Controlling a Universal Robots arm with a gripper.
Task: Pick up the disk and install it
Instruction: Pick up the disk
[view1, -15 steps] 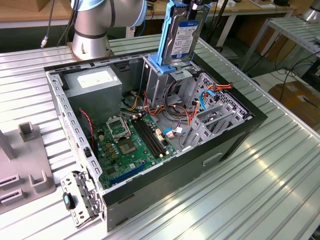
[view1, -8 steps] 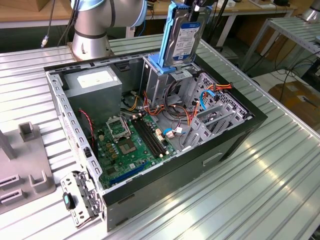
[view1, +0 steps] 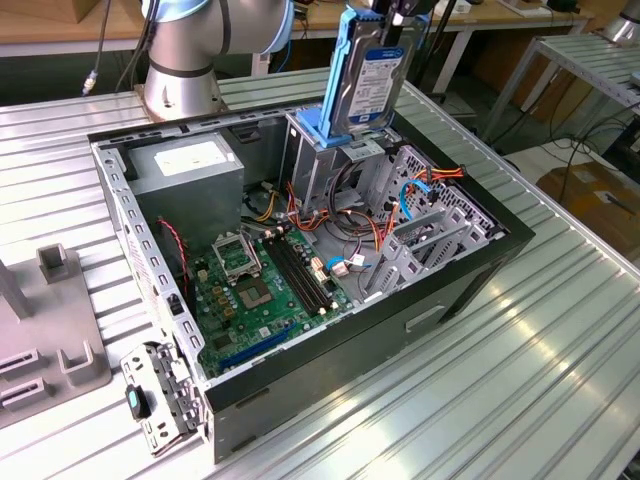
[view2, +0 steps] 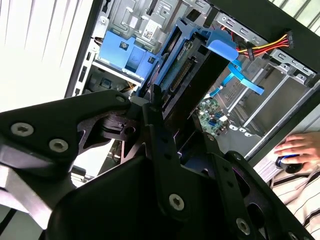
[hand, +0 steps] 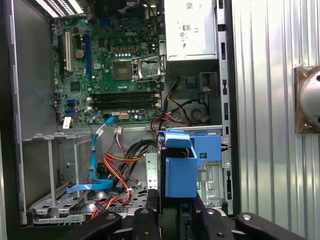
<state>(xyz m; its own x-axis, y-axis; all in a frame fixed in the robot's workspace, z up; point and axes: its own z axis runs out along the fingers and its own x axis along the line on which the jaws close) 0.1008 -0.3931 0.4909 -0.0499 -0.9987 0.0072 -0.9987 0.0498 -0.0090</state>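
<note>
Ribbed metal table (view1: 560, 330) carries an open computer case (view1: 440, 290) that lies on its side, and the base of the arm (view1: 180, 70) stands behind it. In the second wrist view a person's hand (view2: 297, 146) rests outside the case, well apart from the work.

The gripper (hand: 176, 220) has its jaws closed on the upper end of the disk (view1: 367, 80). The disk hangs upright in the air, with the label facing the exterior view. Its lower edge is just above the tall grey drive cage (view1: 318, 170). I cannot tell if the blue rails already touch the mouth of the cage.

I judge that the step in hand is bringing the disk into the cage, and the picking is done. To do it well, the disk must be kept vertical and square to the opening, so that both blue side rails enter their guides together. The first wrist view looks down along the disk, and there its blue rail sits beside the blue latch (hand: 207, 147) of the cage. This view is good for checking the alignment.

The orange and red cables (view1: 350, 215) lie near the foot of the cage. They could catch the lower edge, so the descent should be slow and straight. The grip seems to be high on the disk, so a small side force may tilt it. The power supply (view1: 190, 165) and motherboard (view1: 255, 290) are apart from the path.
</note>
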